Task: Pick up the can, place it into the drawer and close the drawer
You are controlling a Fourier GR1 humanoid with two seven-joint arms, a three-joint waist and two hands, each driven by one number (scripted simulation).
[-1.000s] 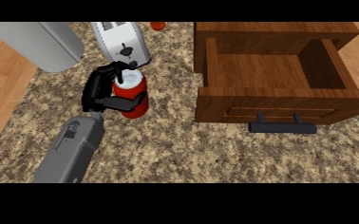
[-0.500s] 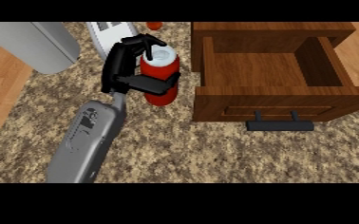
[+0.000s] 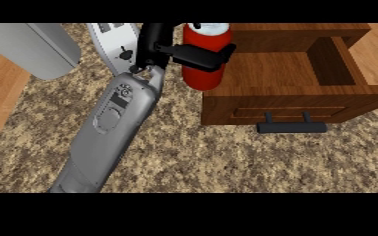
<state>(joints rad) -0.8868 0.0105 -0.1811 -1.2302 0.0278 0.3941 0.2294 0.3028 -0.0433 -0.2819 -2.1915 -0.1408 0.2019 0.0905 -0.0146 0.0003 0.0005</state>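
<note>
At far left we see a strip of wooden floor (image 3: 11, 95) beside the speckled stone counter (image 3: 221, 160). A grey box (image 3: 40, 47) and a white toaster (image 3: 118, 47) stand at the back. The left hand (image 3: 166, 47) curls around the red can (image 3: 205, 55), held upright above the counter at the open wooden drawer's (image 3: 288, 75) left edge. A black handle (image 3: 291, 126) fronts the drawer.
</note>
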